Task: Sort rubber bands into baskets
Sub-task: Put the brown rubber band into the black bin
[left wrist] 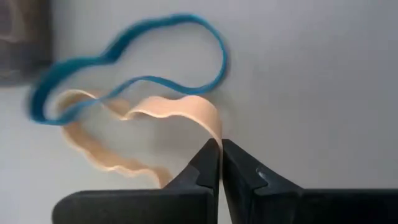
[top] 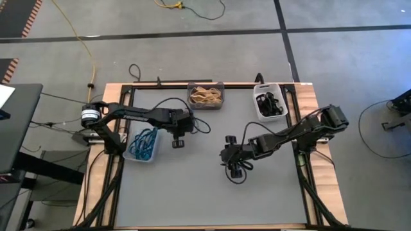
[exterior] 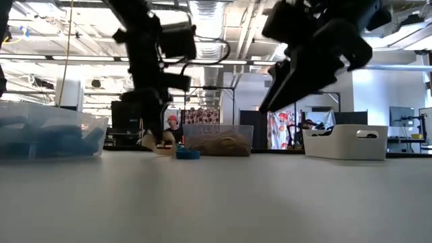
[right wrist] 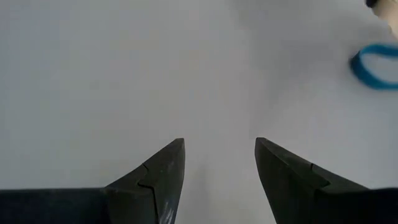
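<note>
- Because the tan rubber band [left wrist: 134, 134] is a thin, floppy loop, I judge it almost weightless, soft and stretchy; a pinch on one strand, as here, suits it, though it may snag its neighbour.
- Low in the middle of the left wrist view, the left gripper [left wrist: 220, 163] has its fingers closed on the tan band's upper bend; the wavy loop spreads to centre left.
- Draped across it, a blue rubber band [left wrist: 130, 71] runs toward the upper left and looks likely to drag along.
- At the right wrist view's bottom, the right gripper [right wrist: 219, 163] hangs with fingers apart, holding nothing, over bare table.
- Farther off in the overhead view: a clear basket [top: 142, 145] of blue bands at centre left, a dark basket [top: 206, 95] of tan bands at top centre, a white basket [top: 269, 102] of black bands at upper right.
</note>
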Controlling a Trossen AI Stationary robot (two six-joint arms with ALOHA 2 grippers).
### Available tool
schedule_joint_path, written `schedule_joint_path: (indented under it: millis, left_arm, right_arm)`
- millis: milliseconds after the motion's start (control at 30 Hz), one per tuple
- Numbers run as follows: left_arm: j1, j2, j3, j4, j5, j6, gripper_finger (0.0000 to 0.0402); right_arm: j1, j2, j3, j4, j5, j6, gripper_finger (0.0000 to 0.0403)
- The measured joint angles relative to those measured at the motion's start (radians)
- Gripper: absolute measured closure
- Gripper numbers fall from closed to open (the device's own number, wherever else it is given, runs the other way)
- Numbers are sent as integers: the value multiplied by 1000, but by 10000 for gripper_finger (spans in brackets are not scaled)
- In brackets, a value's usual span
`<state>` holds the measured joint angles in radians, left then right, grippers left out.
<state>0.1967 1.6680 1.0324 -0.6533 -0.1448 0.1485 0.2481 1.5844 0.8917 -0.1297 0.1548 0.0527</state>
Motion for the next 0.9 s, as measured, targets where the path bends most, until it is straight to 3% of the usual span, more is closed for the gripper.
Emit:
schedule_joint_path:
  millis: [200, 467, 900]
  left_arm:
    - [-7, -5, 196, -136, -71, 84, 401]
    - [49, -6, 412, -155, -102, 206, 401]
    - [229, 1, 492, 0, -54, 314, 401]
  right_arm:
    - [0, -99, 0, -12, 6, -36, 180]
    - [0, -252, 0, -88, 72, -85, 180]
    - [0, -369, 0, -153, 110, -165, 180]
